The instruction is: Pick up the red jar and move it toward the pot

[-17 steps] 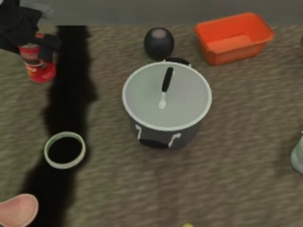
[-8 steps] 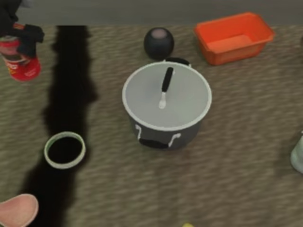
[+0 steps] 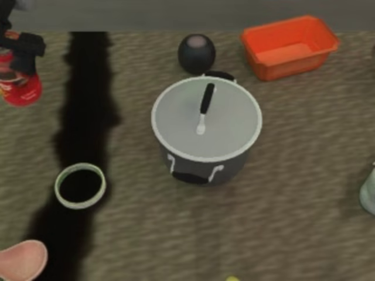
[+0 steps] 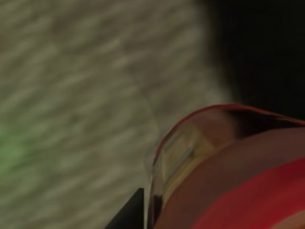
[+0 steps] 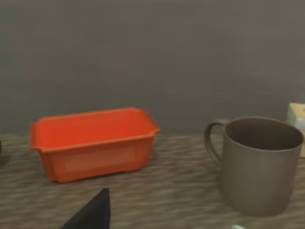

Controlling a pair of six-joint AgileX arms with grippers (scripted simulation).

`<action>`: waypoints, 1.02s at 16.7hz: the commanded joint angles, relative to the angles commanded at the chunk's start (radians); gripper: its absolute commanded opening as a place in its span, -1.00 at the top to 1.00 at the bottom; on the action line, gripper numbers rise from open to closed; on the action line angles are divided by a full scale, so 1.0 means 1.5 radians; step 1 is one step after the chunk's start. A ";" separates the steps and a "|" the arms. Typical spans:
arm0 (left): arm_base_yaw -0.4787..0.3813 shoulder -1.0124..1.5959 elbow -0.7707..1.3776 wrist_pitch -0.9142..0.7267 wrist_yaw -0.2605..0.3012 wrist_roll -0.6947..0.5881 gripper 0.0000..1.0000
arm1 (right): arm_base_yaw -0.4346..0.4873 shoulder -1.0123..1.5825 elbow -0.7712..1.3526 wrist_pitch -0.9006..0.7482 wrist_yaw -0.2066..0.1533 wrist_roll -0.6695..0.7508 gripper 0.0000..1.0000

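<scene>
Oddly, the red jar (image 3: 19, 82) is heading the wrong way. Over the last second it has slid from beside the dark shadow stripe (image 3: 88, 117) out to the far-left edge of the top view, so the gap to the pot (image 3: 206, 130) has grown, not shrunk.

Near to far from the working arm:
- Left gripper (image 3: 22, 48) sits at the top-left corner of the table, dark fingers clamped across the jar's upper part. It's holding the jar; the jar hangs tilted, base pointing down the view and a bit right.
- Left wrist view has the jar (image 4: 228, 171) in its lower right, right up against the lens, carpet-like tabletop (image 4: 71, 95) blurred behind it. Looks lifted, though I can't confirm clearance from here.
- Next out: the pale-rimmed ring cup (image 3: 80, 185), untouched.
- Pot in the middle, lid on, unmoved across all three top frames.
- Beyond it, the black ball (image 3: 197, 52) just behind the pot, and the orange tub (image 3: 289, 47) at the back right.
- Right arm is parked off the right edge; its wrist view shows the orange tub (image 5: 95, 143), a brown mug (image 5: 259, 164), part of a yellowish box and a dark gripper finger. Can't tell its finger state.

My read: pick is done, transport isn't. Probably a lift or retract arc before swinging right. Next move needs a long sweep right across the stripe, stopping short of the pot wall.
</scene>
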 joint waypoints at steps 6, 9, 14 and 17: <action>-0.062 -0.023 -0.071 0.047 -0.035 -0.111 1.00 | 0.000 0.000 0.000 0.000 0.000 0.000 -1.00; -0.128 -0.049 -0.145 0.097 -0.070 -0.240 1.00 | 0.000 0.000 0.000 0.000 0.000 0.000 -1.00; -0.225 -0.092 -0.260 0.174 -0.124 -0.418 1.00 | 0.000 0.000 0.000 0.000 0.000 0.000 -1.00; -0.245 -0.102 -0.283 0.189 -0.135 -0.446 1.00 | 0.000 0.000 0.000 0.000 0.000 0.000 -1.00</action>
